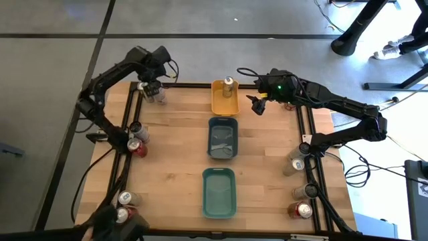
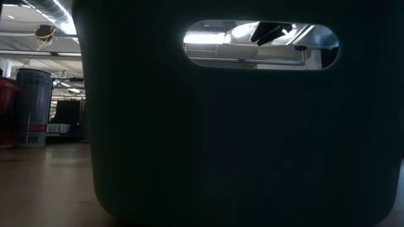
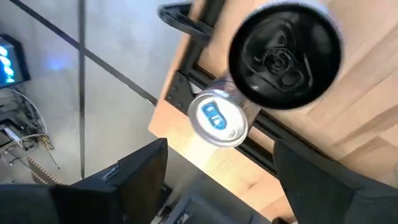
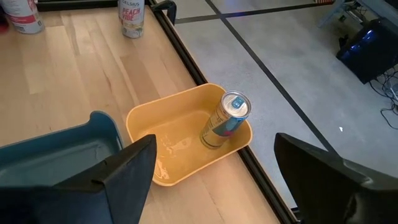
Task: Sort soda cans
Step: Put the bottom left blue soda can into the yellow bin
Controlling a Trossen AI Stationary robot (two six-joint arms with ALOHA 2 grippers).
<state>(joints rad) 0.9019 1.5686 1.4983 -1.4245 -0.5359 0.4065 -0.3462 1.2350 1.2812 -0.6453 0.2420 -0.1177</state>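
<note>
My left gripper (image 1: 154,90) hangs open over the table's far left corner. Straight below it in the left wrist view (image 3: 217,180) stand two cans, a silver-topped one (image 3: 216,118) at the table's edge rail and a dark-topped one (image 3: 286,56) on the wood. My right gripper (image 1: 257,104) is open just right of the yellow tray (image 1: 215,104). In that tray (image 4: 149,118) a light can with blue print (image 4: 225,121) stands tilted, its base on the tray floor and its top against the far wall. More cans stand along the left edge (image 1: 136,137) and the right edge (image 1: 298,161).
Two teal trays (image 1: 210,144) (image 1: 207,194) lie in a row nearer than the yellow one. Cans also stand at the near left corner (image 1: 124,206) and near right corner (image 1: 302,202). The near teal tray's wall (image 2: 189,157) blocks most of the low view. A person's feet (image 1: 394,48) show beyond the table.
</note>
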